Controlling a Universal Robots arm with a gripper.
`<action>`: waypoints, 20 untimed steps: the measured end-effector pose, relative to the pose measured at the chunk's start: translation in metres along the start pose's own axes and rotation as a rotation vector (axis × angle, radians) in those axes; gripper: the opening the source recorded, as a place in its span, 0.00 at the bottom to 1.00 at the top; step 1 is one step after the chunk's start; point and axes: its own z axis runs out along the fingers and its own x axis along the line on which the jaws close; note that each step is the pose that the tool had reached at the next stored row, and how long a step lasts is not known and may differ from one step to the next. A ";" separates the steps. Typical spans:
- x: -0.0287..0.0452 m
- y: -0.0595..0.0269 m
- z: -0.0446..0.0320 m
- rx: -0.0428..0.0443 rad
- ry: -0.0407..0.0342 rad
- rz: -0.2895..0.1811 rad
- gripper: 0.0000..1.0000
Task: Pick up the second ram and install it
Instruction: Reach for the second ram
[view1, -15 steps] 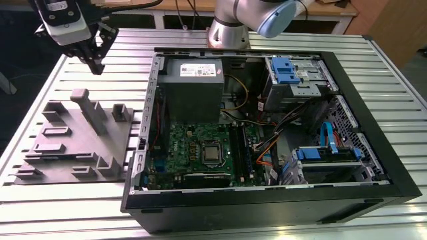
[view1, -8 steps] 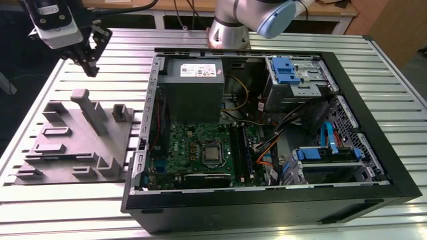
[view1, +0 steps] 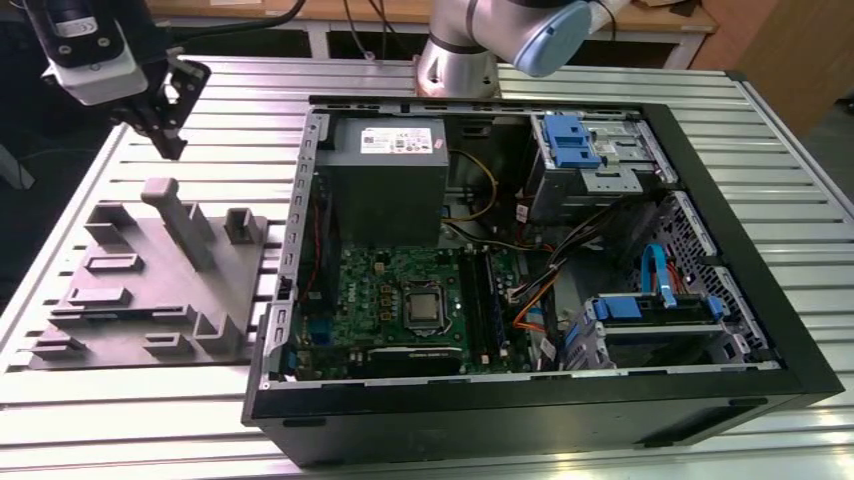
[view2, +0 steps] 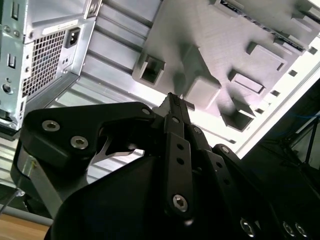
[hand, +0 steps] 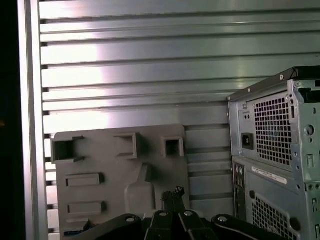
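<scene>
My gripper (view1: 172, 150) hangs above the back edge of the grey fixture plate (view1: 147, 290), at the exterior view's left, well away from the open computer case (view1: 534, 250). Both wrist views show its black fingertips (view2: 173, 100) (hand: 173, 192) pressed together with nothing between them, over the plate's blocks and pockets. The second ram stands in the long holder on the plate. A sliver of blue (hand: 75, 233) shows at the plate's edge in the first wrist view; I cannot tell what it is. The motherboard (view1: 400, 300) lies in the case, with long memory slots (view1: 483, 300) beside the processor socket.
A tall grey post (view1: 180, 220) and several low blocks rise from the fixture plate. The case holds a grey power supply (view1: 387, 170), blue drive cages (view1: 581, 140) and orange and blue cables (view1: 534, 300). The ribbed aluminium table (view1: 200, 130) spreads all round. The arm's base (view1: 461, 50) stands behind the case.
</scene>
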 end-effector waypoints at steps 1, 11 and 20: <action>0.0012 -0.0011 0.0003 -0.0001 0.0000 0.000 0.10; 0.0095 -0.0160 0.0026 -0.0001 -0.0001 0.000 0.10; 0.0173 -0.0288 0.0054 -0.0001 -0.0001 0.000 0.10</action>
